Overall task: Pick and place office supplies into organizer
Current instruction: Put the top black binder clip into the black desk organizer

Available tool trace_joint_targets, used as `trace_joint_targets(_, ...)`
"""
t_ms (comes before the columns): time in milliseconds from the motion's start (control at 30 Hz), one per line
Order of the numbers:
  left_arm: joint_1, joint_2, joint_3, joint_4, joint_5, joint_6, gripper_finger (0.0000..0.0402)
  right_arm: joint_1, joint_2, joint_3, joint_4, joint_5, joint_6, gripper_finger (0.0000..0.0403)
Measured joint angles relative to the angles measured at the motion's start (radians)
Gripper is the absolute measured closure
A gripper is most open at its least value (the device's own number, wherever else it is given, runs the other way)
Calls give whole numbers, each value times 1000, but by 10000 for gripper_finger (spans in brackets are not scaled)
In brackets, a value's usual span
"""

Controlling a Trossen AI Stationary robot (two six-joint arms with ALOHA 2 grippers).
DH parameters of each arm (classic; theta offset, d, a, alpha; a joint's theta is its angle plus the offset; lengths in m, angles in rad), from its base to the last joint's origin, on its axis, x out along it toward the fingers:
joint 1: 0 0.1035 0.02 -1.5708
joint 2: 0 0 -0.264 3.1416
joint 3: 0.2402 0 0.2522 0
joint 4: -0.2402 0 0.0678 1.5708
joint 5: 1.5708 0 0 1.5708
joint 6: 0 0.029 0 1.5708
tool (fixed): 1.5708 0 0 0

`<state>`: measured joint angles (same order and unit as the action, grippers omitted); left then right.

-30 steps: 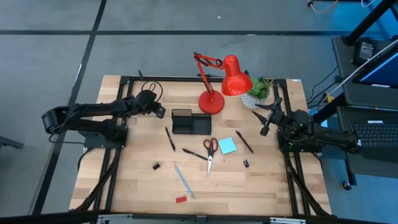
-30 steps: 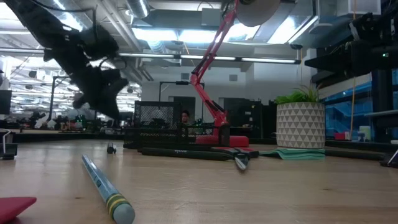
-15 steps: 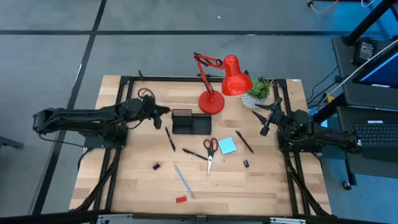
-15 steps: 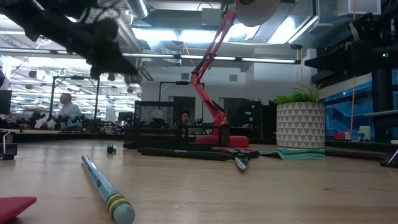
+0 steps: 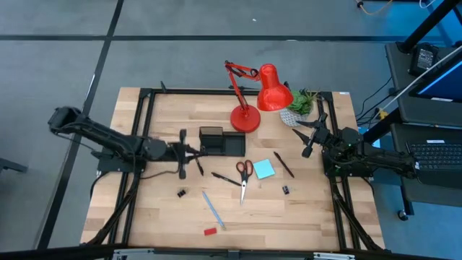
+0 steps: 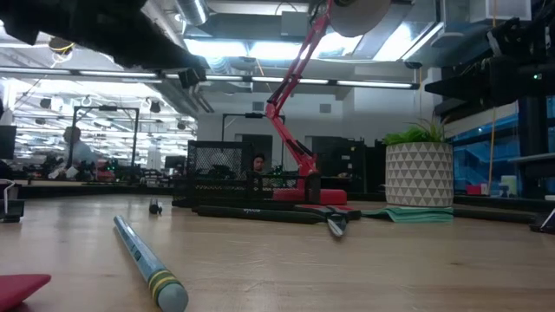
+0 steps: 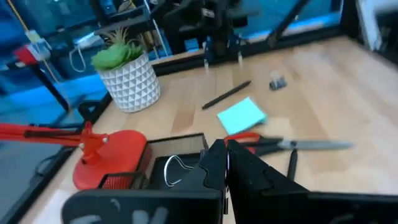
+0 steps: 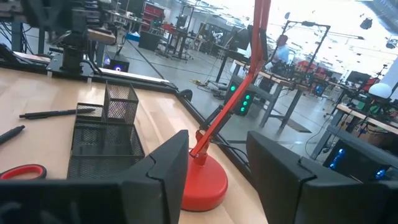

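Observation:
My left gripper (image 5: 197,152) (image 7: 227,163) is shut and points toward the table's right. It stands just left of the black mesh organizer (image 5: 221,142) (image 7: 177,155), over the far end of a thin black pen (image 5: 197,162), with a small wire-handled clip held at its fingertips. Red-handled scissors (image 5: 243,173) (image 7: 273,144), the cyan sticky pad (image 5: 263,169) (image 7: 241,114), two more black pens (image 5: 225,178) (image 5: 284,165), a light-blue pen (image 5: 212,209) (image 6: 147,264), two black clips (image 5: 181,193) (image 5: 286,190) and a red block (image 5: 210,232) lie flat on the table. My right gripper (image 5: 309,142) (image 8: 217,155) waits open at the right.
A red desk lamp (image 5: 249,108) stands with its round base (image 8: 202,177) just beyond the organizer. A potted plant (image 5: 299,107) (image 7: 127,81) sits at the far right. The organizer is empty. Bare wood spans the table's near left.
My left arm has swung from the far-left part of the table toward the near edge and slightly right. It has turned to point level at the right, ending beside the organizer's left end. Its fingers stay together. No object but the clip in my left gripper has moved.

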<state>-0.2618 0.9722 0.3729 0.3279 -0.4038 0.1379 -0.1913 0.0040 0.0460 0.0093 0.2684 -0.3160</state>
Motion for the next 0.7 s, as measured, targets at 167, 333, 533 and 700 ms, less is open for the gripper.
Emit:
trace_joint_targets(167, -64, 126, 0, 43, -227, 0, 399, 0, 0, 0, 0, 0, 47, 237)
trace_joint_targets(333, -72, 237, 0, 44, -290, -48, 399, 0, 0, 0, 0, 0, 50, 237)
trace_joint_targets(533, -71, 351, 0, 92, -302, -37, 399, 0, 0, 0, 0, 0, 50, 237)
trace_joint_targets(700, -68, 420, 0, 121, -397, -35, 399, 0, 0, 0, 0, 0, 50, 237)
